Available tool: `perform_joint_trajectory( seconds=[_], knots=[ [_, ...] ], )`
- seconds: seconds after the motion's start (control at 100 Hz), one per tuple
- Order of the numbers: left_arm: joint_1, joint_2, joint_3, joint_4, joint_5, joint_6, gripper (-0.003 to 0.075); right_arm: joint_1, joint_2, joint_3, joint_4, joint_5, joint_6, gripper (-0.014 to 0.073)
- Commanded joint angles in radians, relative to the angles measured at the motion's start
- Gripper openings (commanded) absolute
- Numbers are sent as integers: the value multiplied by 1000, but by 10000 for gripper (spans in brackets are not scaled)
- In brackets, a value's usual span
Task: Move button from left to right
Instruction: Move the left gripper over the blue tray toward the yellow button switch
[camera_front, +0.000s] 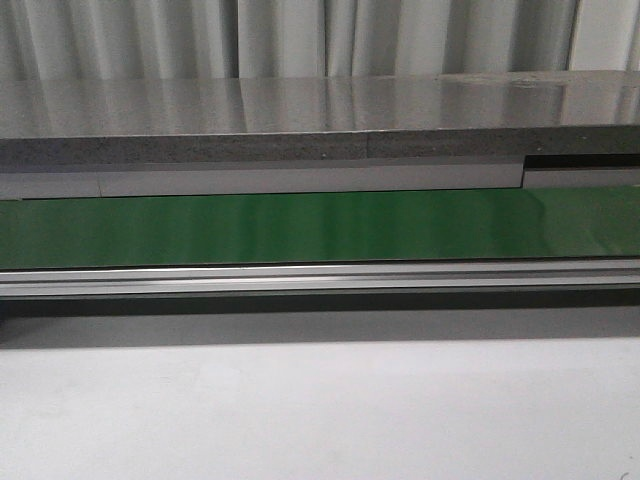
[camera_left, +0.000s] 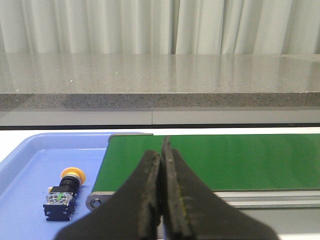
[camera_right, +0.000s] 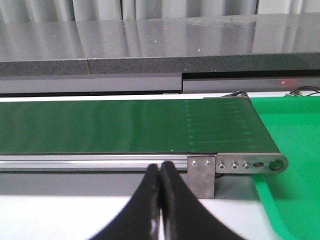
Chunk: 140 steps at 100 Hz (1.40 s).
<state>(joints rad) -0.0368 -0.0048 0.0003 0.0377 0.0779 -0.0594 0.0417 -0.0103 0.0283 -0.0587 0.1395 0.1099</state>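
1. The push-button (camera_left: 64, 192) lies on its side in the blue tray (camera_left: 30, 155), beside the green conveyor belt's (camera_left: 240, 160) end.
2. The left gripper (camera_left: 162, 200) and the right gripper (camera_right: 160, 200) both have their fingers pressed together, empty.
3. Risk: descending without spreading first would knock the push-button aside; its round cap may roll.

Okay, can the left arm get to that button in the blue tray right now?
Probably yes. The button lies alone in the blue tray, beside the conveyor's end, with nothing over it. The left gripper is shut, so it must open first.
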Motion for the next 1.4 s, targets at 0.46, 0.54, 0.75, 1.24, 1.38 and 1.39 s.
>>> perform_joint_trajectory(
  seconds=[0.46, 0.54, 0.75, 1.24, 1.38, 1.39],
  knots=[
    [-9, -30, 36, -4, -107, -10, -20, 3, -21, -16, -4, -87, -3, -68],
    [-9, -30, 33, -4, -112, -10, -20, 3, -21, -16, -4, -87, -3, -68],
    [-9, -20, -20, -17, -78, -10, -20, 3, -21, -16, -4, -87, -3, -68],
    [-9, 298, -455, -23, 330, -10, -20, 3, -21, -16, -4, -87, -3, -68],
    [-9, 456, -591, -15, 494, -10, -20, 3, -21, -16, -4, -87, -3, -68],
    [-9, 464, -603, -15, 501, -10, -20, 3, -21, -16, -4, -87, -3, -68]
  ],
)
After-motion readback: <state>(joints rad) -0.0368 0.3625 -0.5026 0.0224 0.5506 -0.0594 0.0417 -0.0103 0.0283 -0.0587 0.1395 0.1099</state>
